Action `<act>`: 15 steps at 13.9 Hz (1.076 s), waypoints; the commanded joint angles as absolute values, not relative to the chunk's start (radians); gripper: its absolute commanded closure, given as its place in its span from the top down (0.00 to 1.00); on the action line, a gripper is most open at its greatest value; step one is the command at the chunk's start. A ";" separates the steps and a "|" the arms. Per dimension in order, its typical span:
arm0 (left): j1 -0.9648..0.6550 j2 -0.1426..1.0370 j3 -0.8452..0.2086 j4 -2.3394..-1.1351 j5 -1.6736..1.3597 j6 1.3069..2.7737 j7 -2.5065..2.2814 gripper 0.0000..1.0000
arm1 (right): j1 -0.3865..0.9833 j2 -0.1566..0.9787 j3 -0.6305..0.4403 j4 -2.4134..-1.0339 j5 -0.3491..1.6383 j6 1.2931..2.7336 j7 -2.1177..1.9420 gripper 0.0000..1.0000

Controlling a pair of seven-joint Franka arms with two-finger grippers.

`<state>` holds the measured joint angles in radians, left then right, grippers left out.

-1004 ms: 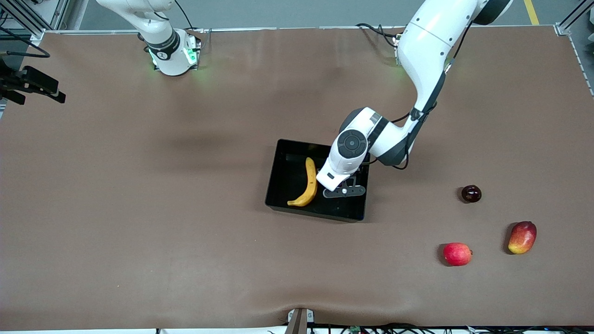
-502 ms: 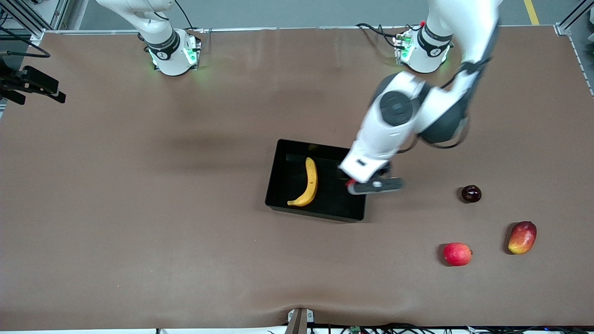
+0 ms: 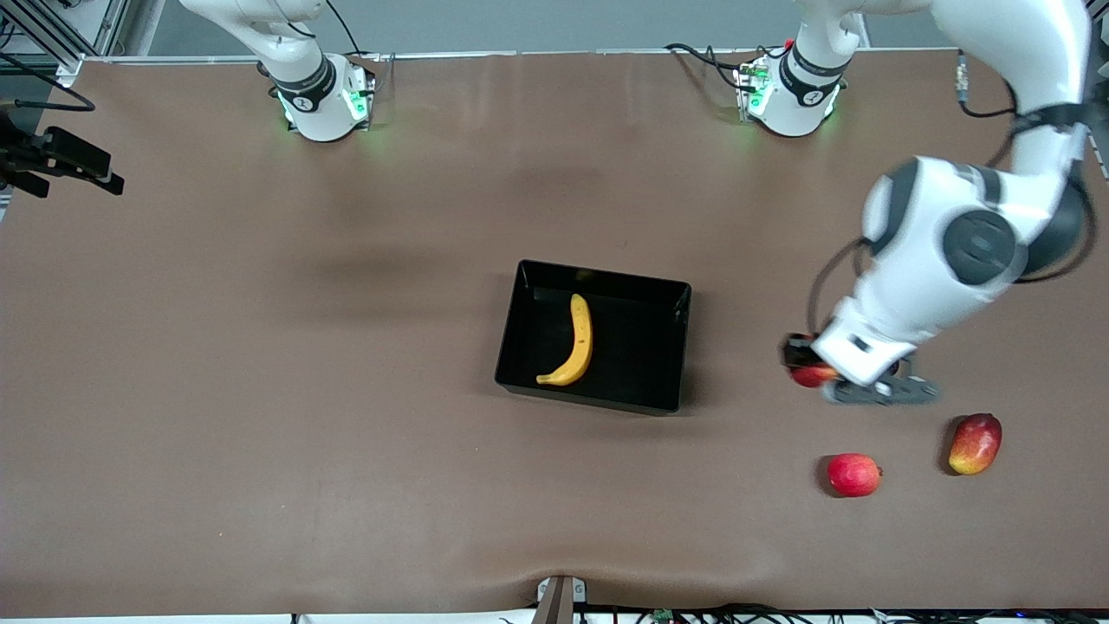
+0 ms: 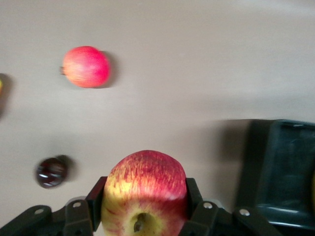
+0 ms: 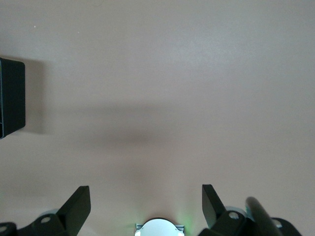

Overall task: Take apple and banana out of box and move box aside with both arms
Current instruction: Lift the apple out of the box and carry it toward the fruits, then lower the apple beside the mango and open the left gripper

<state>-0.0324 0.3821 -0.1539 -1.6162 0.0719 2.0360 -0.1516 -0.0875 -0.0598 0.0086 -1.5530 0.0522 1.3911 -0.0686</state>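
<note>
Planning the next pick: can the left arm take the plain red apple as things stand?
Probably not yet: the left hand is shut on the streaked red-yellow apple. Otherwise the plain red apple lies uncovered on the brown table, nothing over it.

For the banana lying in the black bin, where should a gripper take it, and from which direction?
Grip the banana across its thick middle, coming straight down from above. It lies flat inside the box, apart from the walls, so a side approach would likely hit them; jaws should probably span its narrow width, not its curved length.

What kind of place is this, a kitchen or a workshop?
Most likely a robotics lab: two robot arms bolted to a brown-covered table, the left gripper carrying an apple, aluminium framing at the edges.
</note>
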 commanded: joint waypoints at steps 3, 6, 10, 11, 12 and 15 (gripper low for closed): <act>0.106 0.492 -0.158 -1.569 0.089 2.132 0.102 0.00 | -0.103 -0.049 0.014 -1.532 0.057 1.381 -0.077 1.00; 0.156 0.573 -0.124 -1.556 0.101 2.251 0.283 0.00 | -0.103 -0.048 0.014 -1.532 0.057 1.381 -0.077 1.00; 0.224 0.722 -0.124 -1.434 0.104 2.281 0.462 0.00 | -0.101 -0.049 0.014 -1.534 0.057 1.381 -0.077 1.00; 0.224 0.736 -0.124 -1.433 0.106 2.293 0.463 0.00 | -0.103 -0.048 0.014 -1.534 0.057 1.379 -0.077 1.00; 0.222 0.747 -0.124 -1.433 0.106 2.296 0.462 0.00 | -0.103 -0.041 0.014 -1.532 0.057 1.381 -0.078 1.00; 0.224 0.787 -0.124 -1.433 0.106 2.319 0.463 0.00 | -0.103 -0.040 0.014 -1.532 0.057 1.381 -0.078 1.00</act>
<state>0.2265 0.7596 -0.1196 -1.4614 0.0853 2.3051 0.4594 -0.0885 -0.0516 0.0059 -1.5530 0.0522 1.3909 -0.0686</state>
